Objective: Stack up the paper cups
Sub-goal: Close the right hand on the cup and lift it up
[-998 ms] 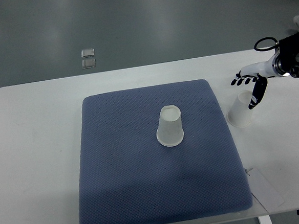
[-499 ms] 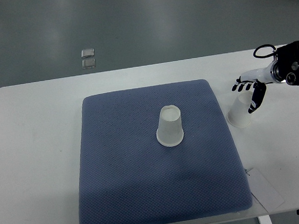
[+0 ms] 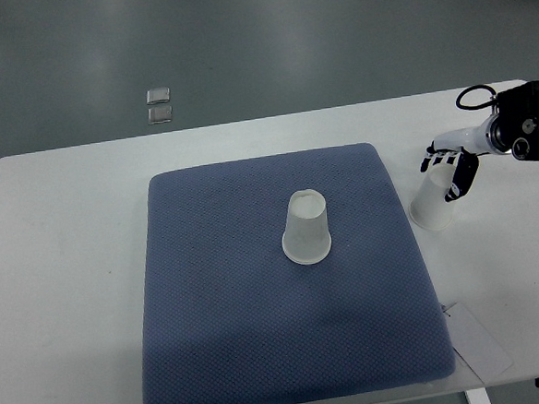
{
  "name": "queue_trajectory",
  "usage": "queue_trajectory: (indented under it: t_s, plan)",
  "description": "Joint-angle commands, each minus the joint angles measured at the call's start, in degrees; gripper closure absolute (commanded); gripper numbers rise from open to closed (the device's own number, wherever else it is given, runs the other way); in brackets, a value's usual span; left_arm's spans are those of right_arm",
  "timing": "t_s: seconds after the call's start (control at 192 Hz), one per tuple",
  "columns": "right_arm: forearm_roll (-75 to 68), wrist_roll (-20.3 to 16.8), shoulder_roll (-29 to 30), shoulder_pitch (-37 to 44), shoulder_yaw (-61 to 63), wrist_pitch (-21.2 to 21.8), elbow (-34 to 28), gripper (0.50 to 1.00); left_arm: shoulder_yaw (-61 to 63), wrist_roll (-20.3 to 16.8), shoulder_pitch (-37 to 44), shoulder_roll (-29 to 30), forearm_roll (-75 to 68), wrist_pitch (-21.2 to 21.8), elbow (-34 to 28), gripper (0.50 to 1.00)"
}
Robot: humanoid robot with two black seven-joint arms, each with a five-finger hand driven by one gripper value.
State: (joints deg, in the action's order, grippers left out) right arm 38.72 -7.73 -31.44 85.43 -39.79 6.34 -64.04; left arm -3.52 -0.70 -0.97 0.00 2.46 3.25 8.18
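Note:
One white paper cup stands upside down near the middle of the blue mat. A second white paper cup stands upside down on the white table, just off the mat's right edge. My right hand comes in from the right edge and hovers at the top of this second cup, with its dark-tipped fingers spread and the thumb along the cup's right side. It holds nothing. The left arm does not show.
The white table carries the mat. A white card lies at the mat's front right corner near the table's edge. Two small clear squares lie on the grey floor beyond the table.
My right hand has come down a little and its fingers have closed in slightly over the second cup's top. Both cups stay where they were.

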Motion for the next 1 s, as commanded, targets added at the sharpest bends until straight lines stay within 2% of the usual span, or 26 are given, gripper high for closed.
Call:
queue_trajectory:
  t_s: [0.0, 0.229, 0.478, 0.608, 0.707, 0.915, 0.993]
  plan:
    - [-0.1, -0.1, 0.2, 0.0, 0.0, 0.4, 0.1, 0.781, 0.0, 0.0, 0.0, 0.0, 0.0, 0.0, 0.0, 0.5]
    - [0.0, -0.1, 0.2, 0.1, 0.0, 0.4, 0.1, 0.828, 0.0, 0.0, 0.0, 0.0, 0.0, 0.0, -0.1, 0.5]
    - [-0.4, 0.0, -0.6, 1.8, 0.1, 1.2, -0.2, 0.828, 0.0, 0.0, 0.0, 0.0, 0.0, 0.0, 0.0, 0.5]
    - [-0.5, 0.0, -1.6, 5.1, 0.1, 3.5, -1.2, 0.828, 0.0, 0.0, 0.0, 0.0, 0.0, 0.0, 0.0, 0.5]
    - [-0.5, 0.0, -3.8, 9.3, 0.1, 6.2, -3.2, 0.826, 0.0, 0.0, 0.0, 0.0, 0.0, 0.0, 0.0, 0.5]
    - [-0.7, -0.1, -10.8, 23.1, 0.0, 15.2, -10.4, 0.826, 0.0, 0.0, 0.0, 0.0, 0.0, 0.0, 0.0, 0.5]
    - [-0.7, -0.1, -13.4, 29.3, 0.0, 20.2, -11.5, 0.824, 0.0, 0.0, 0.0, 0.0, 0.0, 0.0, 0.1, 0.5]
